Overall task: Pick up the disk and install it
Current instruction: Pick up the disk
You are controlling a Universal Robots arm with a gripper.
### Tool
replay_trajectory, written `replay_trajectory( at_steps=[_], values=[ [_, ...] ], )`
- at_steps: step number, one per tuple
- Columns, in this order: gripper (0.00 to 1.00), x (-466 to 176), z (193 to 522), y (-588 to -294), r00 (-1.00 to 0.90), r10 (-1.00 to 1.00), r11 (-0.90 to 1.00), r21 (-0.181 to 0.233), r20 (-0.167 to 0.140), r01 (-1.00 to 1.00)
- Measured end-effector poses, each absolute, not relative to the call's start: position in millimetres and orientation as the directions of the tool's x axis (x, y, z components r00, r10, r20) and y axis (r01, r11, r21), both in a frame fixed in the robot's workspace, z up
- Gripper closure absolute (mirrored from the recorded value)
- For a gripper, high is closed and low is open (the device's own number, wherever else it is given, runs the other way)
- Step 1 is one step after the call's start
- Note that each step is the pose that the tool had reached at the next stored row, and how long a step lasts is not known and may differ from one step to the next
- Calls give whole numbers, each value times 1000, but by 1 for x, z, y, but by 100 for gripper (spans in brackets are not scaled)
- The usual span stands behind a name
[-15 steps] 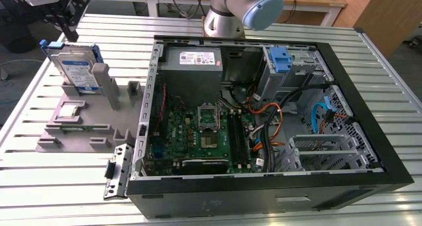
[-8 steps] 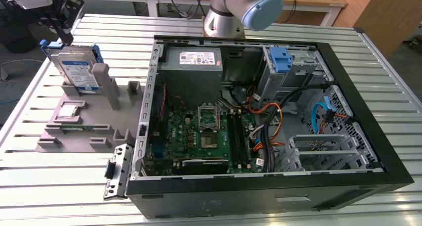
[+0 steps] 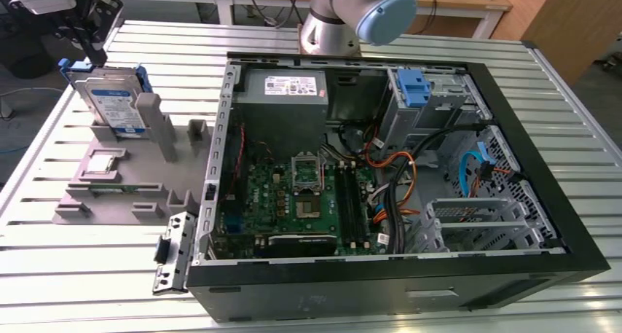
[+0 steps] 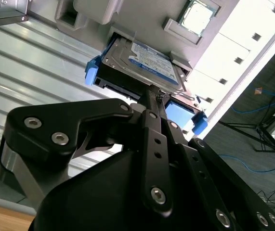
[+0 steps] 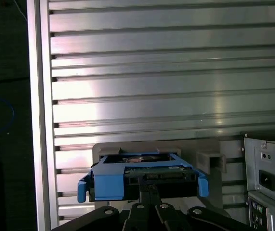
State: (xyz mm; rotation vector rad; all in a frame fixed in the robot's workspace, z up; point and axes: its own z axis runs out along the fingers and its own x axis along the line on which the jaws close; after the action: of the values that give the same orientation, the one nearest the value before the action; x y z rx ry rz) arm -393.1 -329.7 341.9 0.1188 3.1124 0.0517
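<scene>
Off the open black metal computer case (image 3: 340, 296), on the exterior view's left: the disk (image 3: 112, 107), a flat silver hard drive with a white-and-blue label in a blue plastic carrier, is standing on edge in a grey plastic holder fixture (image 3: 107, 180), well apart from the case. The black pincer (image 3: 99, 60) is sitting right at the disk's upper edge. Both wrist views are showing the pincer (image 4: 152, 91) (image 5: 149, 187) meeting that edge of the disk (image 4: 147, 62) (image 5: 142, 173) mid-span; cannot tell whether it is clamping or only touching.

Handling, as a judgement: rigid, fairly dense for its size, shock-sensitive, with smooth faces likely slippery. Best hold is looking like a pinch across the thin body at the middle of the upper edge, between the blue side rails, since those may flex.

Inside the case, a grey power supply box (image 3: 287, 89) is sitting at the far wall, and a blue plastic bracket (image 3: 413, 89) is standing in the drive bay toward the exterior view's right.

Everything is resting on a ribbed aluminium tabletop (image 3: 87, 275), catching glare. Wooden benches (image 3: 467, 1) are running beyond the case; dark floor with a blue cable (image 4: 253, 106) is lying past the tabletop edge beside the fixture.
</scene>
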Motion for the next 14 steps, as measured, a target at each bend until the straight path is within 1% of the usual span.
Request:
replay_trajectory(
  at_steps=[8, 14],
  values=[
    [90, -393, 342, -330, -997, 74, 997, 34, -25, 73],
    [90, -393, 342, -330, -1000, 16, 999, 35, -25, 15]
  ],
)
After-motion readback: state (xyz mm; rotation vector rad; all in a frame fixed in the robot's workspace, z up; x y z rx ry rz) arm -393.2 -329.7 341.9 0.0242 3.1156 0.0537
